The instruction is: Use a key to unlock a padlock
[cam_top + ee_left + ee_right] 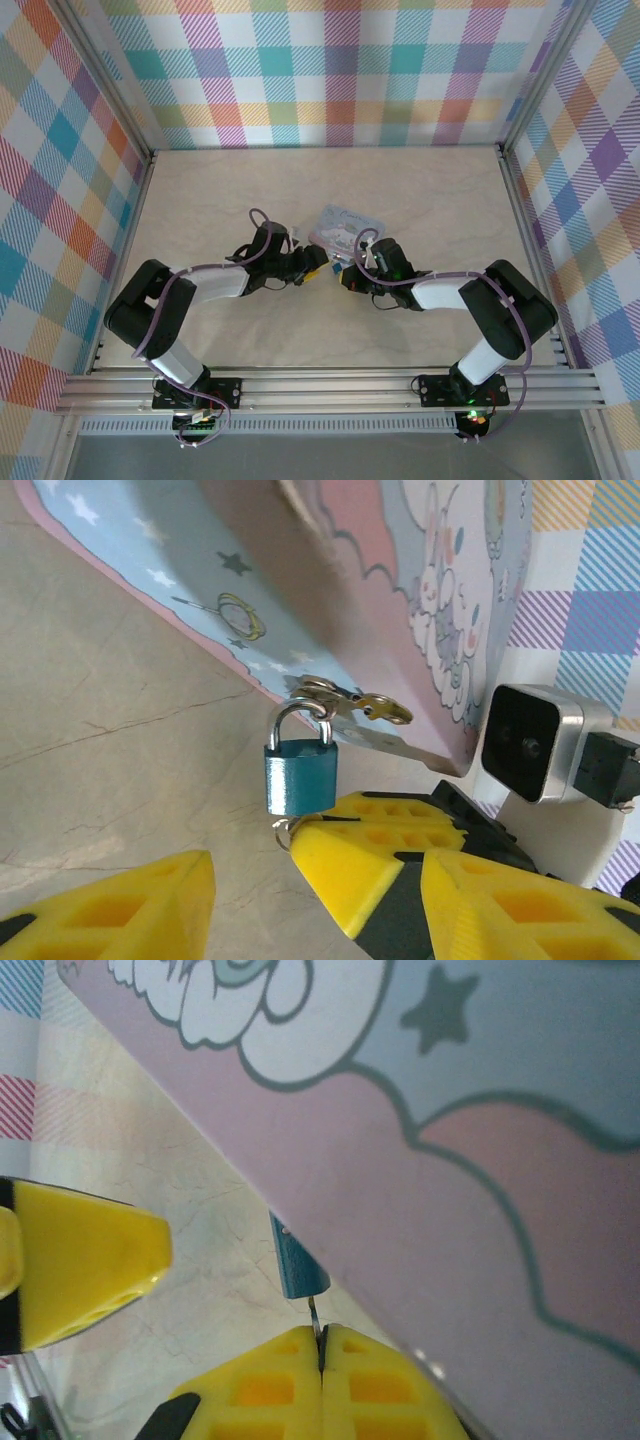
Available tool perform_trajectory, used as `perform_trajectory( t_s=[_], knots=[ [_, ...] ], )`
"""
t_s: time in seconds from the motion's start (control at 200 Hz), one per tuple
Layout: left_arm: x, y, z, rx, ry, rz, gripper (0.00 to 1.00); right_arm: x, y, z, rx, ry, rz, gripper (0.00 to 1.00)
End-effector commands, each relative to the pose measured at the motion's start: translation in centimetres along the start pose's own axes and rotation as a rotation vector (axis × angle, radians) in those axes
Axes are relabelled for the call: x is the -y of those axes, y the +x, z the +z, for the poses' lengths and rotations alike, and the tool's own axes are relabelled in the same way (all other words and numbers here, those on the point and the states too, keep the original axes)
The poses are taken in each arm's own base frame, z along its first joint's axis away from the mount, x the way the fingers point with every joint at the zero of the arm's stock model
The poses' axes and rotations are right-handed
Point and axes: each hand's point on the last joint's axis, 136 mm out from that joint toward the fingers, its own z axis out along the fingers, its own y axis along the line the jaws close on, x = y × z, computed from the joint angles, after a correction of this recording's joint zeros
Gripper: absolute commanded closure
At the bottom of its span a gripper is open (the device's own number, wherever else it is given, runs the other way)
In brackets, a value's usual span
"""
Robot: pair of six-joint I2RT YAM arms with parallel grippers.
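Padlock (300, 777) found at mid-counter, its shackle (298, 720) closed and threaded through the hasp (352, 702) at the edge of the tin (190, 575). The tin anchors the lock, but it still needs a separate hold. The right end effector (321, 1345) is clenched on the key (314, 1315), a thin blade running from between the pads into the base of the lock. This grip looks set up for a turn along the keyway. A small ring (283, 832) hangs at the same spot. The left end effector (308, 268) is released, jaws wide, facing the lock from the opposite side. One finger (90, 1260) sits near the lock without touching it, probably on standby to steady the body. Obstructions: the tin's face sits just beside the lock and may foul a turning wrist. The two end effectors crowd one another over the counter (100, 730). The plaid walls (340, 70) stand well apart.
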Motion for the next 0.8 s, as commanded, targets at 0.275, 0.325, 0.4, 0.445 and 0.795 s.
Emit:
perform_trajectory(
  t_s=[0.275, 0.325, 0.4, 0.445, 0.795],
  knots=[
    [0.1, 0.2, 1.7, 0.003, 0.102, -0.085, 0.5, -2.2, -0.5, -0.2, -0.029, -0.065, 0.138, 1.0],
    [0.1, 0.3, 1.9, 0.001, 0.102, -0.086, 0.5, -2.2, -0.5, -0.2, -0.029, -0.065, 0.143, 1.0],
    [0.1, 0.3, 2.2, -0.004, 0.105, -0.086, 0.5, -2.1, -0.5, -0.1, -0.031, -0.063, 0.147, 1.0],
    [0.2, 0.3, 2.4, -0.005, 0.11, -0.084, 0.51, -2.0, -0.4, -0.1, -0.033, -0.06, 0.15, 1.0],
    [0.3, 0.5, 3.8, -0.014, 0.124, -0.101, 0.57, -2.0, -0.4, -0.2, -0.031, -0.061, 0.156, 1.0]
  ],
)
